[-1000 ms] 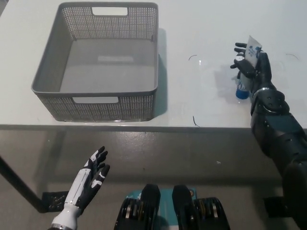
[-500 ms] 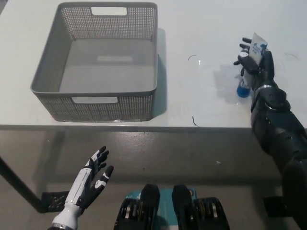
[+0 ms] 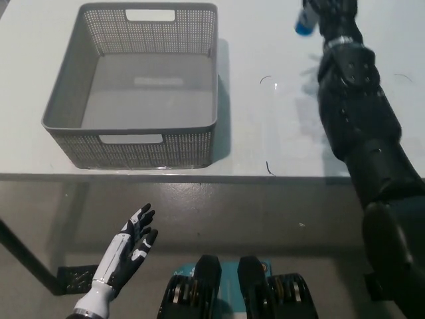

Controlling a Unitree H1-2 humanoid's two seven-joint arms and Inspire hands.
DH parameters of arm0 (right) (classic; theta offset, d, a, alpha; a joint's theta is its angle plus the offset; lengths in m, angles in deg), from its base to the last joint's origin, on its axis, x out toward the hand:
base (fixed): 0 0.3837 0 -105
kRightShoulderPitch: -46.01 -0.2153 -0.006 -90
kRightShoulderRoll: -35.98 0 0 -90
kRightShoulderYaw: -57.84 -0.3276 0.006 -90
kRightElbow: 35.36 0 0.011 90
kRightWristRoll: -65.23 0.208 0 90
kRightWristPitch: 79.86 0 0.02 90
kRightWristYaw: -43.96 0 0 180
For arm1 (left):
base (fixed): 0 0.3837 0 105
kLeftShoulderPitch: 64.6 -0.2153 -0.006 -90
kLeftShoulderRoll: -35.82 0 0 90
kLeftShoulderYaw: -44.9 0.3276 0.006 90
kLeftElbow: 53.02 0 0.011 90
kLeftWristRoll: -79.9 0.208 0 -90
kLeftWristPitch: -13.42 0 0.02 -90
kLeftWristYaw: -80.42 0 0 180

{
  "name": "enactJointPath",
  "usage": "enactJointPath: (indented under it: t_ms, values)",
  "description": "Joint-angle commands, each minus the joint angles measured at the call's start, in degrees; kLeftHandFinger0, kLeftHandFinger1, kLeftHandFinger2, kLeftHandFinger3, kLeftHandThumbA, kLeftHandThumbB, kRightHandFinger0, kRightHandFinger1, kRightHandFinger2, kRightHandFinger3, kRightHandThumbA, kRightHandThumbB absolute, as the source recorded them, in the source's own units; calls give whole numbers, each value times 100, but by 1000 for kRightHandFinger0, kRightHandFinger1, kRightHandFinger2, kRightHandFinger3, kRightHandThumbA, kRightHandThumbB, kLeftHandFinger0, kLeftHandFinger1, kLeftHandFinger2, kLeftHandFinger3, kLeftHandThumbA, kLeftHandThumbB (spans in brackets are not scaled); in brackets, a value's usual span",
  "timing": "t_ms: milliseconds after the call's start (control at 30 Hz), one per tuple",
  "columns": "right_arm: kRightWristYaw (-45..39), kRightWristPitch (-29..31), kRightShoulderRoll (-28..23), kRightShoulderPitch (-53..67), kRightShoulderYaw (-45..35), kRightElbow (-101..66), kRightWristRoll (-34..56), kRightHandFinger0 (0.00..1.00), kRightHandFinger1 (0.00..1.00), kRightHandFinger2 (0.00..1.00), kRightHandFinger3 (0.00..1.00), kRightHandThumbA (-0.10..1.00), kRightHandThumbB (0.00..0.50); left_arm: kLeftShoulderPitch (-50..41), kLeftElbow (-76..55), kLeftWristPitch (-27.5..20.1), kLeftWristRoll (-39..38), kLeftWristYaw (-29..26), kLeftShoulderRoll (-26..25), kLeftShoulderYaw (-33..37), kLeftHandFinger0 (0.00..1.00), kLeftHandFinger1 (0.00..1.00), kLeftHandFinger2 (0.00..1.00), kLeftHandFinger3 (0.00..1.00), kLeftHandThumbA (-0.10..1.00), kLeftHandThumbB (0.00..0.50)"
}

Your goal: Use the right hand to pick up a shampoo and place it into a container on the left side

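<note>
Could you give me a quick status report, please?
Right hand shut on shampoo, lifted. Left hand open, resting low. Basket empty, path clear.

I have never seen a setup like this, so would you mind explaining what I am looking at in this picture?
This is a view from a camera on a humanoid robot's head, looking steeply down. The white table carries a grey perforated basket, which looks empty. The black right hand, at the top edge and partly cut off, is raised and holds a shampoo bottle; only its blue cap end shows. The white left hand rests open below the table edge, holding nothing.
</note>
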Motion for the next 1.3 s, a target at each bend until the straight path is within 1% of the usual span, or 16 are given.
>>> enactJointPath:
  t_ms: [0, 67, 100, 167, 200, 233, 333, 367, 433, 467, 533, 633, 833, 1033, 1133, 1267]
  values:
    - [-144, 106, 219, -671, 145, -312, -22, 0, 353, 734, 705, -100, 115, 55, -165, -75, 44, 80, -41, 64, 1000, 1000, 1000, 1000, 815, 47]
    - [-46, 93, 279, -767, 226, -272, -146, 0, 289, 645, 597, -100, 127, 86, -59, -196, -52, 121, -15, 56, 1000, 1000, 1000, 1000, 758, 28]
    - [-35, 104, 392, -849, 296, -283, -184, 0, 187, 511, 510, -100, 128, 140, 83, -337, -78, 131, -4, 59, 1000, 1000, 1000, 1000, 720, 2]
    - [76, 86, 554, -943, 413, -272, -289, 0, 179, 526, 552, -100, 129, 183, 142, -359, -23, 108, -12, 72, 1000, 1000, 1000, 1000, 700, 0]
    - [164, 78, 691, -990, 485, -254, -354, 0, 168, 559, 617, -100, 131, 180, 136, -346, -74, 144, -8, 62, 1000, 1000, 1000, 1000, 694, 11]
    - [257, 51, 779, -1012, 544, -252, -418, 0, 163, 568, 616, -100, 126, 171, 119, -331, -66, 147, -9, 66, 1000, 1000, 1000, 1000, 693, 12]
    - [464, -153, 1023, -1058, 738, -151, -630, 0, 82, 417, 312, -100, 135, 165, 98, -359, 44, 122, -33, 116, 1000, 1000, 1000, 1000, 690, 0]
    - [475, -192, 1110, -1075, 784, -81, -629, 0, 98, 462, 297, -100, 129, 174, 95, -357, 44, 126, -30, 120, 1000, 1000, 1000, 1000, 688, 0]
    - [476, -227, 1237, -1092, 851, 61, -632, 0, 203, 615, 350, -100, 114, 171, 80, -339, 63, 112, -29, 129, 1000, 1000, 1000, 1000, 683, 0]
    - [501, -181, 1327, -1094, 900, 180, -662, 0, 284, 702, 498, -100, 126, 163, 71, -334, 71, 107, -33, 139, 1000, 1000, 1000, 1000, 680, 0]
    - [597, -152, 1490, -1115, 951, 372, -700, 0, 341, 730, 618, -100, 141, 169, 25, -289, 100, 98, -52, 148, 1000, 1000, 1000, 1000, 676, 0]
    - [594, 49, 1686, -1135, 969, 703, -652, 0, 299, 694, 654, -100, 131, 179, -67, -164, 135, 90, -60, 165, 1000, 1000, 1000, 1000, 675, 8]
    - [830, 56, 1915, -1102, 1171, 1231, -869, 0, 308, 725, 685, -100, 130, 254, -18, -265, 141, 124, -101, 201, 1000, 1000, 1000, 1000, 646, 28]
    - [848, 128, 1918, -827, 1210, 1533, -880, 0, 302, 717, 733, -100, 127, 311, -88, -248, 210, 163, -167, 273, 1000, 1000, 1000, 1000, 632, 13]
    - [870, 80, 1877, -725, 1200, 1571, -877, 0, 312, 741, 753, -100, 135, 314, -115, -214, 157, 198, -176, 296, 1000, 1000, 1000, 1000, 627, 17]
    - [797, 149, 1799, -620, 1097, 1618, -778, 0, 300, 743, 755, -100, 118, 351, -78, -223, 199, 205, -180, 312, 1000, 1000, 1000, 1000, 645, 32]
